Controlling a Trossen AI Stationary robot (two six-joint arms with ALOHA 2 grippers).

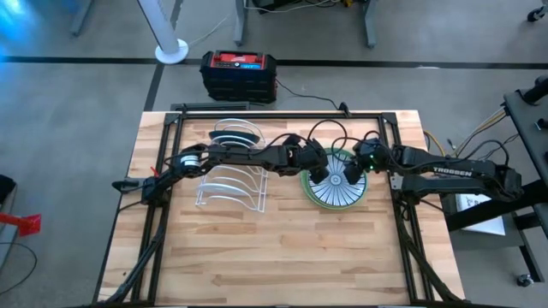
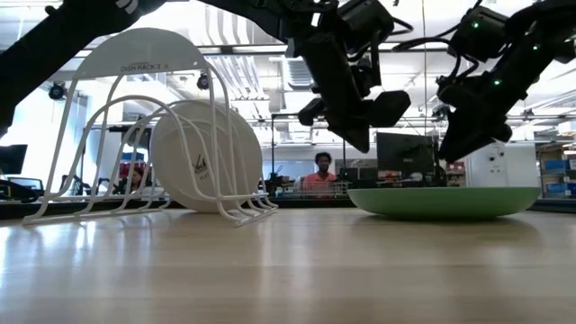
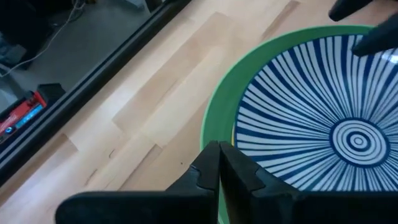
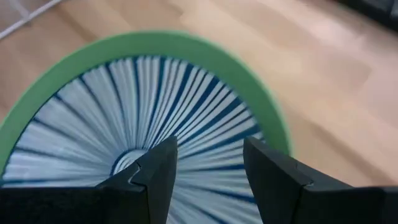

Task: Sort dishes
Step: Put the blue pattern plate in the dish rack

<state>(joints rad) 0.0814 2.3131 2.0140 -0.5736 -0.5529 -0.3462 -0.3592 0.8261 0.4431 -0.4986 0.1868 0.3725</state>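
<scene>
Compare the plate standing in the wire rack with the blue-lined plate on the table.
The racked plate stands on edge in the white wire rack; the blue-lined plate lies flat, on a green plate. The racked plate shows a plain pale side; the blue-lined plate shows blue radial lines. No hand is at the racked plate; both hover over the blue-lined plate. Both are round.

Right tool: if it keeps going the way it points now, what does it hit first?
Most likely the striped plate. The right tool, open, aims down at its face, near the centre rings. That plate sits on the green plate, so nothing else seems to be in the way, though the gap is hard to judge.
</scene>
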